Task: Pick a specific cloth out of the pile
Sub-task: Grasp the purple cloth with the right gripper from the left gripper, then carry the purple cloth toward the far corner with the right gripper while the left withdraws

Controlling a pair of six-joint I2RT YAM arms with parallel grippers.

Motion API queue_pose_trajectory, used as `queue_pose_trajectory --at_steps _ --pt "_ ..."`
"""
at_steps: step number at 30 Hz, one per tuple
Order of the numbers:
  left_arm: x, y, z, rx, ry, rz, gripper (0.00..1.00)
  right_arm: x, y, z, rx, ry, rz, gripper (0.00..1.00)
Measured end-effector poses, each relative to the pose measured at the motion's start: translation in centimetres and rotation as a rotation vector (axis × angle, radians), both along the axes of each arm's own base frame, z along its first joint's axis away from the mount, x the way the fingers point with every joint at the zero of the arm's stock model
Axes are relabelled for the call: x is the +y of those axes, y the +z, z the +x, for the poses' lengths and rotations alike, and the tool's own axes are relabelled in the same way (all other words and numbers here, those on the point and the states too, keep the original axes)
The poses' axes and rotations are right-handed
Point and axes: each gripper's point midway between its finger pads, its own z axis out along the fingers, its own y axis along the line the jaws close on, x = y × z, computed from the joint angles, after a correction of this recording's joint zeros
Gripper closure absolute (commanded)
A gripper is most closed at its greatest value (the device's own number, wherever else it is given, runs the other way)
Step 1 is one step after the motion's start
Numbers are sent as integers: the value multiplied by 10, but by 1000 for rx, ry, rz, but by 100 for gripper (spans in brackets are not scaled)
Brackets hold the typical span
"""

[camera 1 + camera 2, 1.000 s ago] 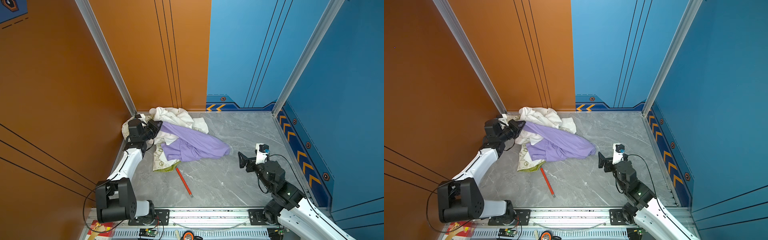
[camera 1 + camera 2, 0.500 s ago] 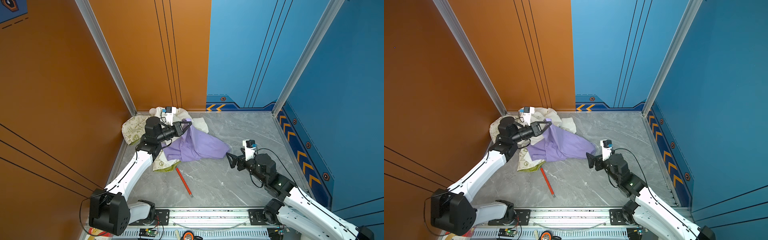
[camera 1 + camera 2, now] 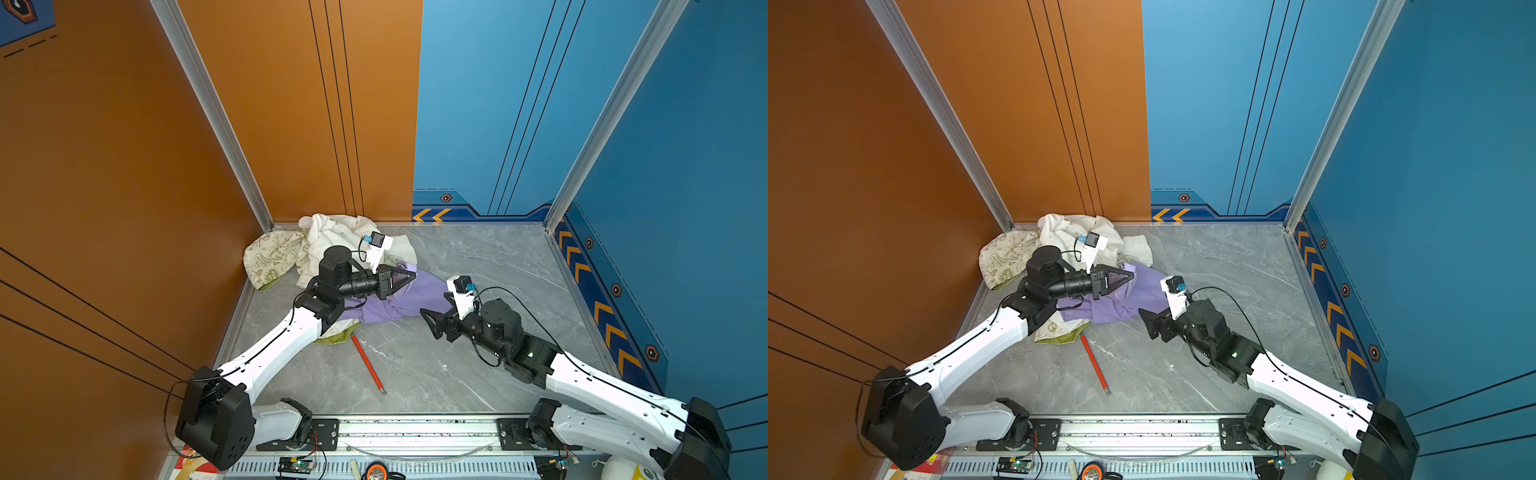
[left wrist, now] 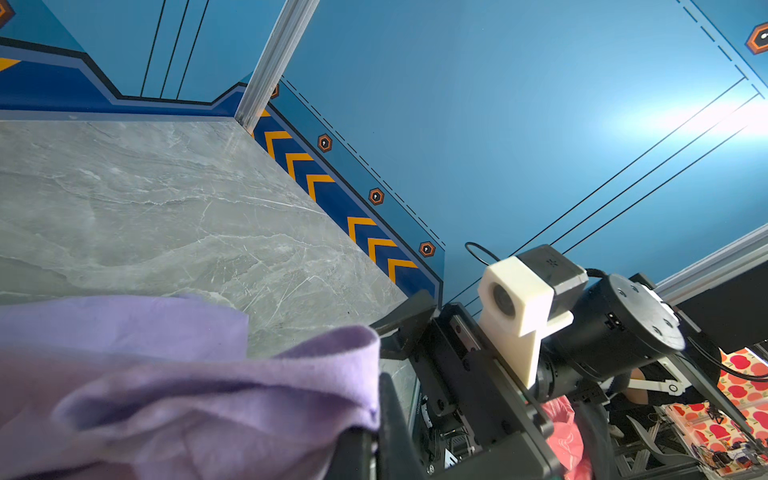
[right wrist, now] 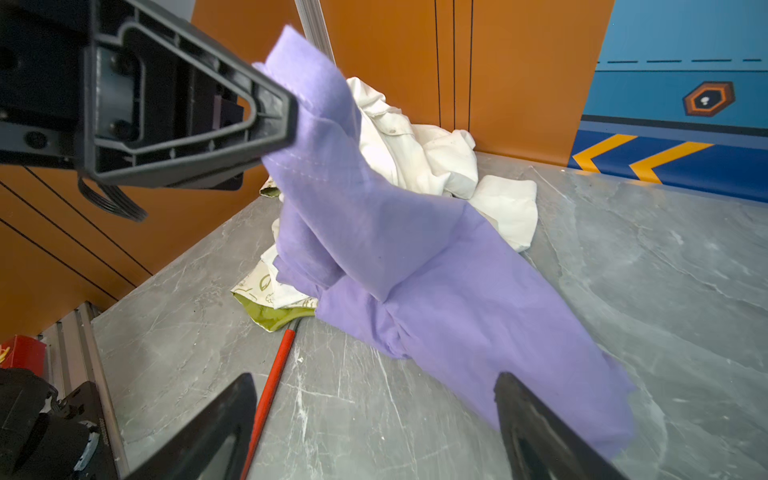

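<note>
Right wrist view, left jaws pinching the cloth by the pile, right jaws spread, perhaps around its hem.

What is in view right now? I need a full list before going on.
cloth: one, lavender, one edge held up, the rest draped on the table in front of the other fabrics
white shirt: one, white, crumpled in the far left corner
printed cloth: one, cream with green print and an olive edge, under and beside the white shirt
red stick: one, red, flat on the table, far end at the printed cloth's olive edge
table: one, grey marble
left pincer: one, black, shut on the cloth's raised edge
right pincer: one, black, open, raised near the cloth's held-up part
</note>
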Motion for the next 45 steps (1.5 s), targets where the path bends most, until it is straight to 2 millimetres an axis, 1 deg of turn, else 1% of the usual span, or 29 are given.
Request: queue_pose_trajectory --at_steps 5,7,10,12,15,17,18,19,20,22,23,25,26,29,31,32,35,36,38,39,41,42,45 --pt "-7 0 -7 -15 -26 4 100 23 2 7 -9 27 37 24" --pt "-8 0 -8 -18 -29 5 100 31 8 11 -22 32 60 31" --pt "-10 -1 -10 -21 -33 7 100 39 18 18 -34 28 103 42" --pt "-11 -1 -10 -23 -32 9 100 44 22 23 -39 22 129 48" --pt "-12 -4 -10 -21 -22 14 100 50 23 28 -35 13 158 68" --pt "-11 -6 -10 -21 -15 19 100 53 20 32 -26 4 170 85" --pt "-11 -7 -9 -21 -11 20 100 54 19 33 -21 0 175 92" --pt "-10 -8 -8 -24 -4 23 98 55 18 34 -15 -5 179 98" --pt "-10 -8 -8 -26 2 25 95 56 17 35 -10 -8 184 100" --pt "-9 -11 -7 -31 11 31 90 56 15 36 -1 -17 189 100" --pt "-8 -12 -7 -34 15 33 85 56 15 36 0 -23 189 100" --pt "-5 -13 -8 -48 23 39 63 54 15 38 -2 -39 187 100" --pt "-3 -14 -8 -50 29 40 56 52 15 39 -2 -46 185 100" --pt "8 -15 -7 -61 62 41 46 45 16 41 -5 -78 176 100" --pt "22 -15 -2 -74 104 42 38 36 21 41 -13 -100 171 100" --pt "29 -15 1 -75 125 41 35 31 25 42 -19 -111 171 100" --pt "53 -15 9 -87 196 47 29 9 36 47 -42 -161 163 100" --pt "61 -16 11 -93 219 57 26 1 40 49 -49 -179 162 100" --pt "73 -16 13 -101 260 80 15 -17 47 55 -66 -216 157 100" --pt "79 -17 12 -112 277 101 8 -27 50 58 -73 -239 155 100" --pt "85 -21 8 -117 293 138 2 -48 55 66 -85 -293 150 100" --pt "87 -24 6 -121 299 159 1 -62 58 71 -93 -326 146 100" --pt "93 -30 -1 -134 309 214 2 -98 64 85 -103 -419 125 100"
